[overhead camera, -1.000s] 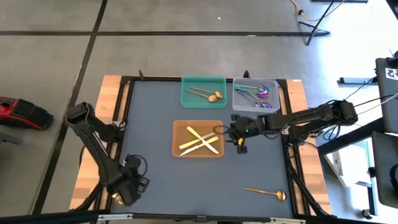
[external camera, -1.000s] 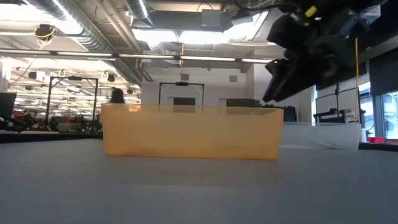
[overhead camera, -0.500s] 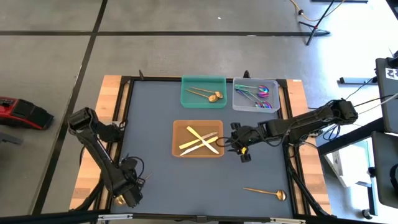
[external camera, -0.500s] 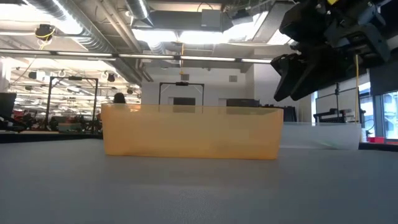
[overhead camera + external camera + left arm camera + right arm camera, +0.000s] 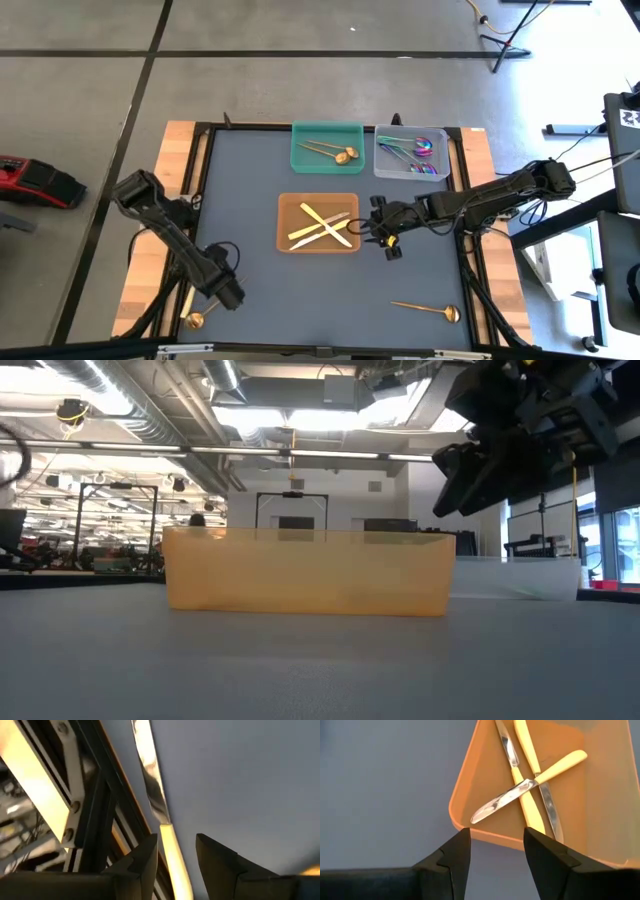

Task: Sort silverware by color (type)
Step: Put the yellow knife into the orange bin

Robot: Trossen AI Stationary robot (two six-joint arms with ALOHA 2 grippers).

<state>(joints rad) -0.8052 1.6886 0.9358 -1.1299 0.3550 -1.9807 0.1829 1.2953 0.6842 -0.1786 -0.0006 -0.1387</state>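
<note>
With the right hand [image 5: 386,240] open and empty beside the orange tray [image 5: 284,222], the open, empty left hand [image 5: 232,296] should drop onto the yellow-handled knife [image 5: 196,320] just beside it (near the bench [image 5: 250,170] edge), gripping its handle.

1. My two arms are dark, nearly black, built of slim jointed links.
2. The left arm [image 5: 165,240] has a blocky joint housing at its outer end and thin black cable loops near the wrist.
3. The right arm [image 5: 490,195] shows a small yellow mark close to its gripper [image 5: 388,247], and black cables trail off its base.
4. Each finger [image 5: 546,855] I see up close is matte black, angular, with a stepped, tapering tip.
</note>
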